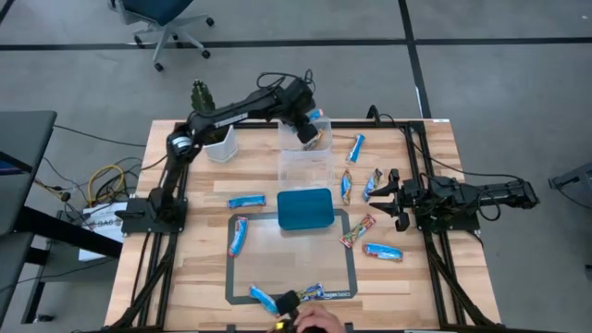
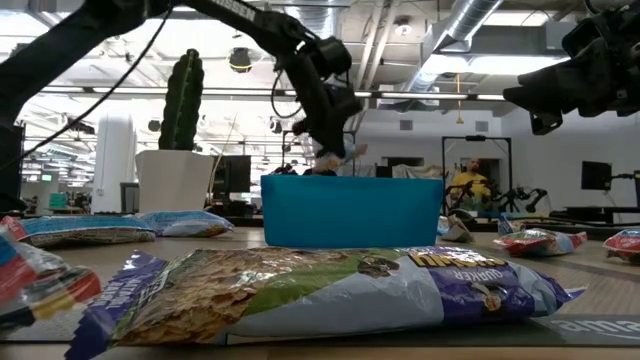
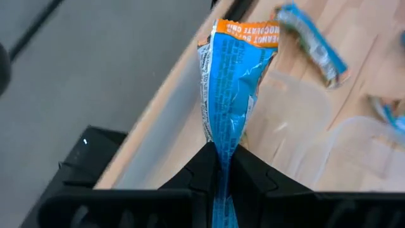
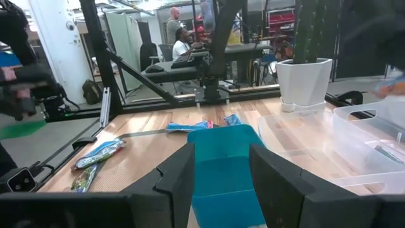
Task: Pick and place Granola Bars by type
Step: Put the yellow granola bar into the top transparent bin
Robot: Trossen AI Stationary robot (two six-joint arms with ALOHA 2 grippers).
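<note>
My left gripper (image 1: 306, 128) is out over the far clear bin (image 1: 305, 139), shut on a blue granola bar with an orange end (image 3: 229, 82). In the low view this bar (image 2: 338, 154) hangs under the gripper, behind the teal tray (image 2: 350, 210). My right gripper (image 1: 396, 198) waits open over the table's right side, level with the teal tray (image 1: 305, 209). Several other bars lie flat on the wood, among them blue ones (image 1: 246, 201) (image 1: 355, 147) (image 1: 382, 251) and a red one (image 1: 358, 229). My left gripper pinches the blue bar between its two fingers at the wrapper's end (image 3: 221, 158) opposite the orange end (image 3: 245, 29). The fingers come from above, pointing down. The bar is lifted clear and hangs below them over the clear bin (image 3: 304, 120).
A second clear bin (image 1: 306, 170) stands just near of the far one. A white pot with a cactus (image 1: 219, 141) is on the far left. A person's hand (image 1: 316, 320) is at the near edge beside two bars (image 1: 264, 298) (image 1: 314, 291). A large multicoloured wrapper (image 2: 330, 290) lies before the low camera.
</note>
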